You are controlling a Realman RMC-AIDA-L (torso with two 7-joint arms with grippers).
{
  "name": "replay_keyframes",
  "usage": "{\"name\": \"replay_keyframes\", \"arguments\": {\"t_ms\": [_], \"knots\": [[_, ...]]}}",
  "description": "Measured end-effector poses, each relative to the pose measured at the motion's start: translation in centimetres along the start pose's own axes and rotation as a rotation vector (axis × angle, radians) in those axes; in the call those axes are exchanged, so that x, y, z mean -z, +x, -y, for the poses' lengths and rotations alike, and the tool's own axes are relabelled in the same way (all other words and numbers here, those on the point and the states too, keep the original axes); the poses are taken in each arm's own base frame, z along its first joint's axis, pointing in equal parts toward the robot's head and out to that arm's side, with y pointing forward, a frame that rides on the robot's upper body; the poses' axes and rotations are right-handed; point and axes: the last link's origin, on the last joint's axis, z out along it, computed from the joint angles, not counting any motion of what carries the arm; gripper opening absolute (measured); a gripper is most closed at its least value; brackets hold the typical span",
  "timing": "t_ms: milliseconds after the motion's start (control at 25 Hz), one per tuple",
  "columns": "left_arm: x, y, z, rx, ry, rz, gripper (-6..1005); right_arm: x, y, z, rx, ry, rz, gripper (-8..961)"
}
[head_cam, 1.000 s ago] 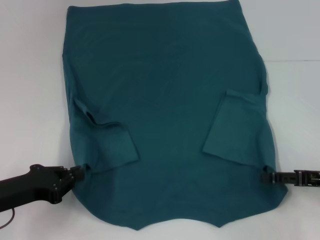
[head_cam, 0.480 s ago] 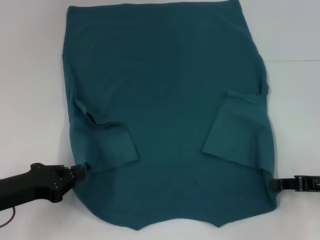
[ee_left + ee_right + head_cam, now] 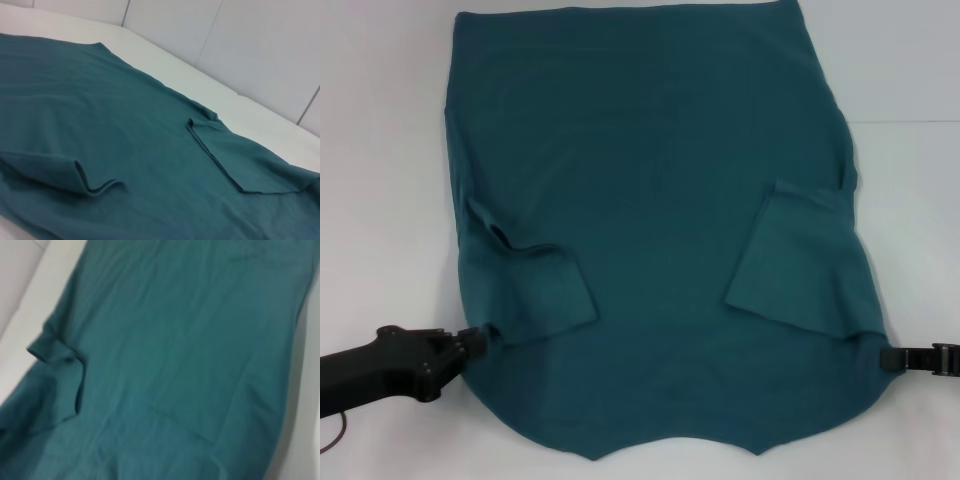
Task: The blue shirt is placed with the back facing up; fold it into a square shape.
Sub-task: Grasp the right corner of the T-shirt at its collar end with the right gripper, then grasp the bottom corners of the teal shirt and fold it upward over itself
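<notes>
A blue shirt lies flat on a white table, both sleeves folded inward. The left gripper touches its edge at eight o'clock, the right gripper at four o'clock; the left is clamped; whether the right is cannot be told.

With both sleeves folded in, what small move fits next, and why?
Probably both grippers lift the near shoulder edges and carry them toward the far hem. The left gripper and right gripper sit at the blue shirt's near side edges, with its body unfolded.

blue shirt flat on white table
</notes>
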Motion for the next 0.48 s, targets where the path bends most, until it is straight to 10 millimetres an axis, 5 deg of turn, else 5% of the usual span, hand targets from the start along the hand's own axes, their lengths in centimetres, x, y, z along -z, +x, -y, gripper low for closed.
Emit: {"name": "replay_keyframes", "arguments": {"t_ms": [480], "knots": [[2.4,-1.2,-0.4,0.185,-0.010,0.032,39,2.2,2.5,0.4,0.078,-0.091,0.088,49]]}}
